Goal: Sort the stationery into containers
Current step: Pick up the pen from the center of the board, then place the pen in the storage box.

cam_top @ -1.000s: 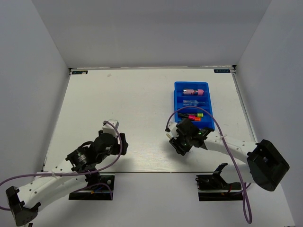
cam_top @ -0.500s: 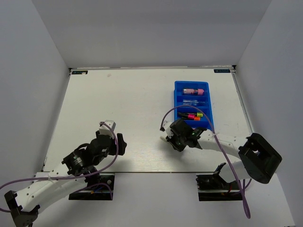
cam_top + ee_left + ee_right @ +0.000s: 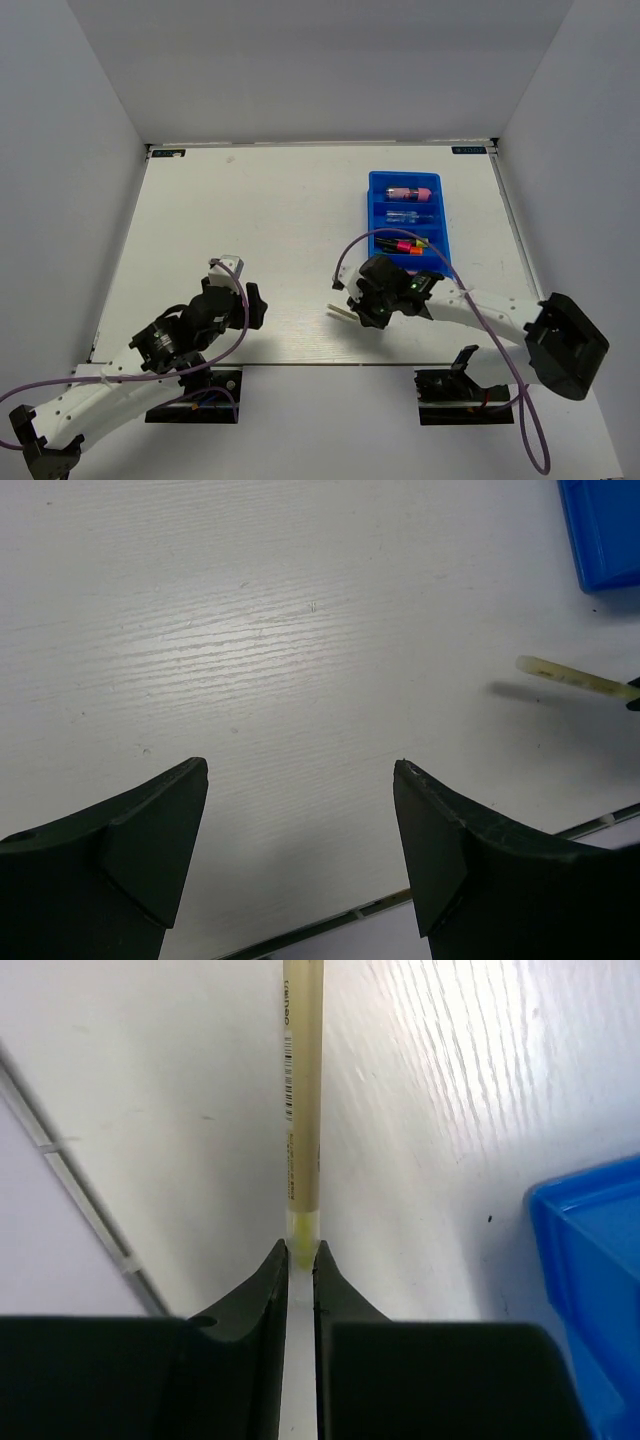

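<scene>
**Stick gripped near the tabletop's front edge**

The right fingers (image 3: 262, 1295) pinch one end of a pale stick (image 3: 303, 1090); the rest juts leftward over the tabletop (image 3: 250, 200), close to its front edge. The blue tray (image 3: 373, 215) sits just behind, far right, holding a pink tube (image 3: 410, 193) and highlighters (image 3: 405, 244); the left fingers (image 3: 150, 845) gape wide, well apart, with open tabletop beyond them.

You're in a lab-style robot test cell, not a home or shop. White wood-grain table (image 3: 250, 220) is boxed in by plain pale walls (image 3: 300, 70) on three sides. Left arm (image 3: 100, 390) and right arm (image 3: 490, 310) are bolted to black base plates (image 3: 195, 385) at the near edge, with purple cables (image 3: 60, 377) looping loose. Small corner labels (image 3: 166, 153) mark the tabletop. One blue tray (image 3: 371, 205) sits as a prop.
</scene>
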